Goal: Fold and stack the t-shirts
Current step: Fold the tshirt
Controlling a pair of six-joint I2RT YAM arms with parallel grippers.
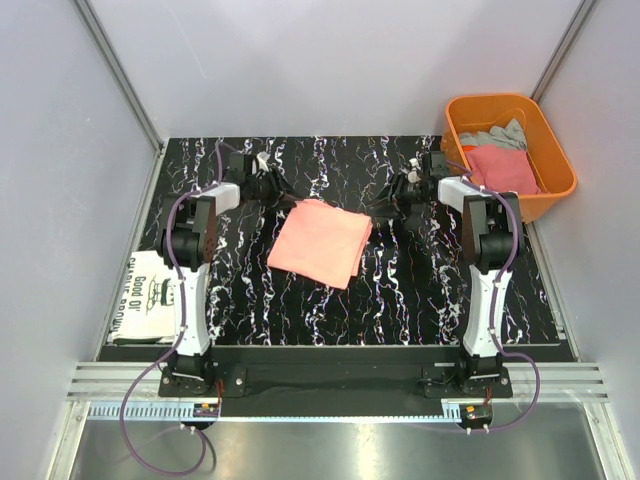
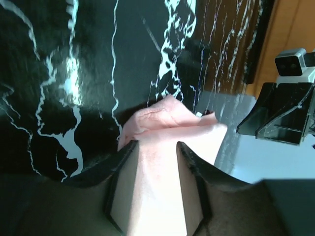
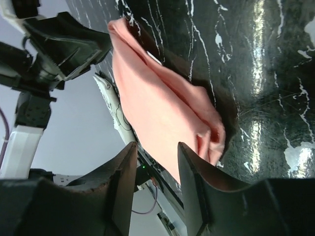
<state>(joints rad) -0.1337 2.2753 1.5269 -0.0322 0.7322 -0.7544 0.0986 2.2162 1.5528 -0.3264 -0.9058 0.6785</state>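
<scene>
Left end effector (image 2: 156, 145) and right end effector (image 3: 157, 147) each have part-open fingers around a corner of the salmon-pink t-shirt (image 1: 320, 242), spread between them on the table (image 1: 420, 290); uneven lifting could spill its fold.

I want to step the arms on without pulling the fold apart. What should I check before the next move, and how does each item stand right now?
1. Salmon-pink shirt folded and lying flat between the arms: ok.
2. Left tool at its far-left corner, cloth between the fingers: ok.
3. Right tool at the far-right corner, cloth between the fingers: ok.
4. Both tools actually clamped on the cloth: no.
5. White printed shirt beside the left arm, apart from the salmon one: ok.
6. Orange tub holds a deeper pink shirt and a grey shirt: ok.
</scene>
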